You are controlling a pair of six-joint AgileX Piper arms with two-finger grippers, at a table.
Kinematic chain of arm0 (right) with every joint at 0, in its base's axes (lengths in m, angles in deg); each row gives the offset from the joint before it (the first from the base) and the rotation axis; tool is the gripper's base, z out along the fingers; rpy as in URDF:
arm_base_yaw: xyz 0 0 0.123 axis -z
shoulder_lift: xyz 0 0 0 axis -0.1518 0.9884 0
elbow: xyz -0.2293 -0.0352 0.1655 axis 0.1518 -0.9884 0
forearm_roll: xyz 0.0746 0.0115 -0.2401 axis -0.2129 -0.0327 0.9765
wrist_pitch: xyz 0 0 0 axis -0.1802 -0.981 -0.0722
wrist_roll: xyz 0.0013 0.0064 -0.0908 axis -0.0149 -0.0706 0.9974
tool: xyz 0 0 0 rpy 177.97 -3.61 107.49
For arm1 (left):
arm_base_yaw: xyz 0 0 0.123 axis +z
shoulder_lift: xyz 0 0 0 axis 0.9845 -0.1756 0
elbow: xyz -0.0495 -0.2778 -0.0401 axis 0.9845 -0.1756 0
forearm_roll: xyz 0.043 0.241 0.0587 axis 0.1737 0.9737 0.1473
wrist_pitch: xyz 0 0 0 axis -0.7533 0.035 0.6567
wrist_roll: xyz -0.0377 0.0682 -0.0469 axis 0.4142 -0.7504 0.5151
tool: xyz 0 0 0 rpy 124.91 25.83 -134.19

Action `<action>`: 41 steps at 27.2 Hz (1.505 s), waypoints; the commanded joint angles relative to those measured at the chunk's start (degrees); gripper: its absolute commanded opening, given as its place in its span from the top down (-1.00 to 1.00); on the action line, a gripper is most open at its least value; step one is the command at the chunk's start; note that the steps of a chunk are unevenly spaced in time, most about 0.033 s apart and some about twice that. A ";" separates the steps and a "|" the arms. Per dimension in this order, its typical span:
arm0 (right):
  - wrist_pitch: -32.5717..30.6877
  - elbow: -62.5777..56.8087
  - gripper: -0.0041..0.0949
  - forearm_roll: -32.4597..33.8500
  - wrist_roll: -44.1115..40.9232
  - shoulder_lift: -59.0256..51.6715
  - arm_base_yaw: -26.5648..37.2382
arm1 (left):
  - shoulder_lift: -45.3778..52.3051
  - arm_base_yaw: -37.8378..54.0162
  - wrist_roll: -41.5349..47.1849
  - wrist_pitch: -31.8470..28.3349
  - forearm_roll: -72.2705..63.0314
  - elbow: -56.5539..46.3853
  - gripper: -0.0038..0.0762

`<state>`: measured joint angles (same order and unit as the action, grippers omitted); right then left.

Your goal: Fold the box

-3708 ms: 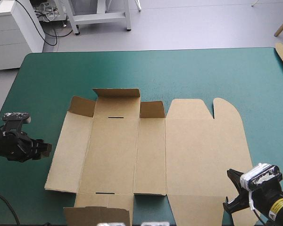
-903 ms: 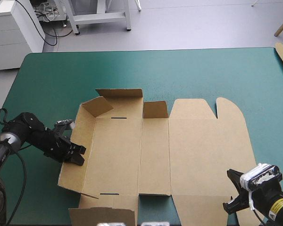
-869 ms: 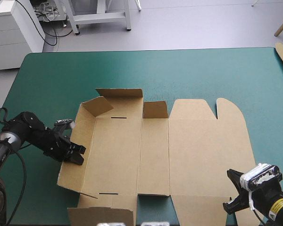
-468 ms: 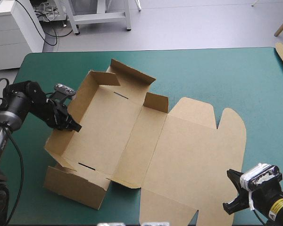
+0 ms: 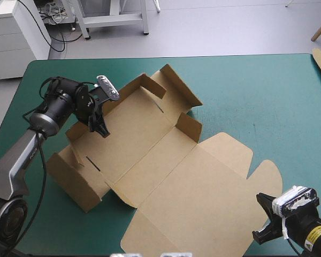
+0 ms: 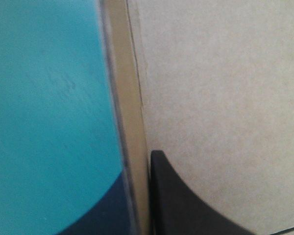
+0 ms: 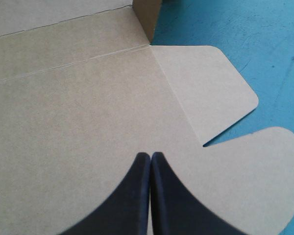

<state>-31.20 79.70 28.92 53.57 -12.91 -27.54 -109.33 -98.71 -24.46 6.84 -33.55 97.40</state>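
Brown box (image 5: pixel 166 160) is laid diagonally on the table (image 5: pixel 246 91), long axis from upper left to lower right. Its raised upper-left wall is clamped by the left pincer (image 5: pixel 99 127), the farther one; the right pincer (image 7: pixel 150 156) is clenched empty beside the lid.

The brown box (image 5: pixel 166 176) lies diagonally across the middle of the frame, its walls raised at the left, its lid flat toward the lower right.
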 commanded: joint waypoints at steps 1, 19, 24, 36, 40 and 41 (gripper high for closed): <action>4.28 1.43 0.96 0.37 0.27 0.61 0.15 | 2.46 -3.73 -0.61 -6.08 5.10 1.99 0.92; 4.28 1.43 0.96 0.37 0.15 0.61 0.15 | 2.46 -20.04 0.16 -15.87 19.78 -0.99 0.92; 4.28 1.43 0.96 0.37 0.15 0.61 0.15 | 4.12 -23.82 1.50 -22.51 23.21 -5.23 0.92; 4.37 1.43 0.96 0.37 0.15 0.61 0.15 | 11.13 -32.76 20.23 -31.16 43.04 -17.84 0.92; 4.37 1.43 0.96 0.48 0.15 0.61 0.15 | 12.08 -35.93 34.84 -29.55 55.95 -23.54 0.92; 4.37 1.43 0.96 0.71 0.15 0.61 0.15 | 12.43 -36.41 37.31 -28.97 56.98 -23.91 0.92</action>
<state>-30.83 79.59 28.67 53.57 -12.91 -27.54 -98.85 -133.82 7.99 -21.35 22.01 73.32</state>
